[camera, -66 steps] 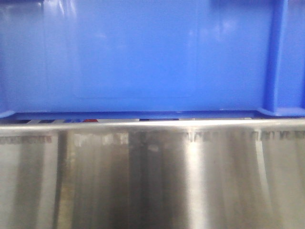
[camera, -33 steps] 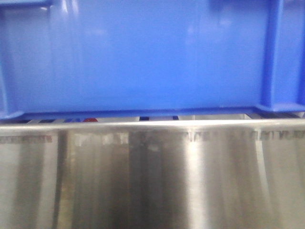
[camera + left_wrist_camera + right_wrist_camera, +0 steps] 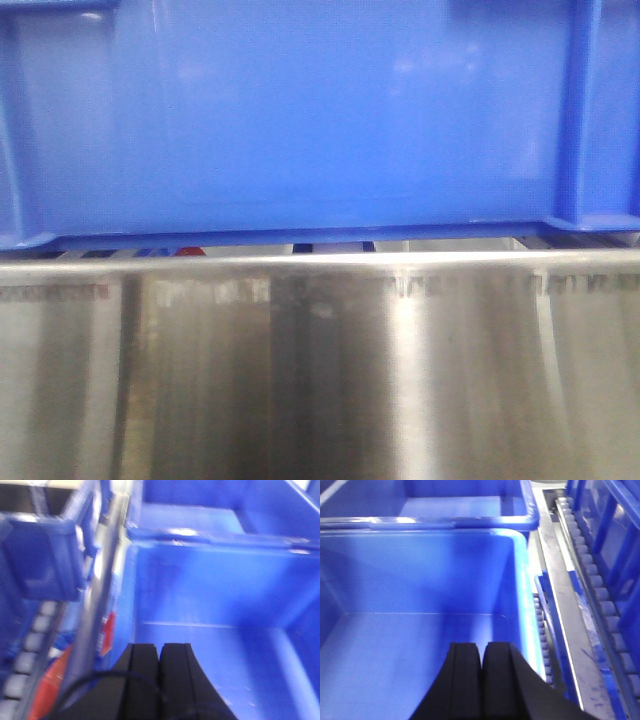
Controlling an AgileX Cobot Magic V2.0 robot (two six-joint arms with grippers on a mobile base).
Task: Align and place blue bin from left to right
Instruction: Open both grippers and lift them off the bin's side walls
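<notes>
Compared with a second ago, the blue bin (image 3: 300, 120) in the front view has barely moved: the rib on its left edge is still showing at the far left of the frame, the right rib sits in about the same place, and the gap under its bottom edge is about as wide, so the same red and dark bits behind it peek through above the steel panel (image 3: 320, 380). The bin fills the whole top half of that frame, bright medium blue, smooth flat wall, chunky vertical ribs near both ends. In the left wrist view the left gripper (image 3: 160, 652) sits at bottom centre with its black fingers pressed together, nothing between them, hanging over the bin's open inside; a metal rail (image 3: 102, 580) runs up the left side. In the right wrist view the right gripper (image 3: 482, 652) is likewise closed on nothing, over the bin floor, with a roller track (image 3: 590, 575) along the right edge.
</notes>
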